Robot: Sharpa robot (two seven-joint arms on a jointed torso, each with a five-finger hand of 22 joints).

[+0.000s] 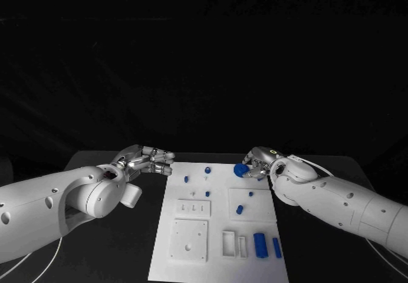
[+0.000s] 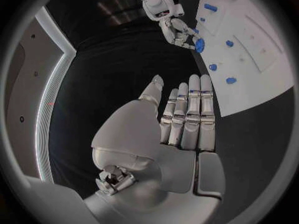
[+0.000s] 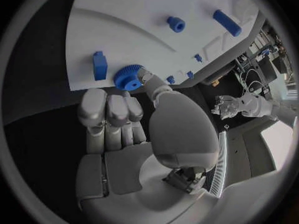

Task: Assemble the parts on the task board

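Task board lies centre-bottom of the head frame on the black counter, long side running up the frame.

Right hand sits at the board's upper right corner, fingers pinching a blue gear w/ toothed rim; in the right wrist view the gear is held at the fingertips just at the board's edge, thumb pressed on it.

Left hand hangs just off the board's upper left corner, above the counter, holding nothing. In the left wrist view its fingers are straight and pressed side by side, thumb apart.

Other blue parts on the board: small pegs near the top, a short cylinder mid-board, two long blocks side by side at lower right, next to a white slotted holder.
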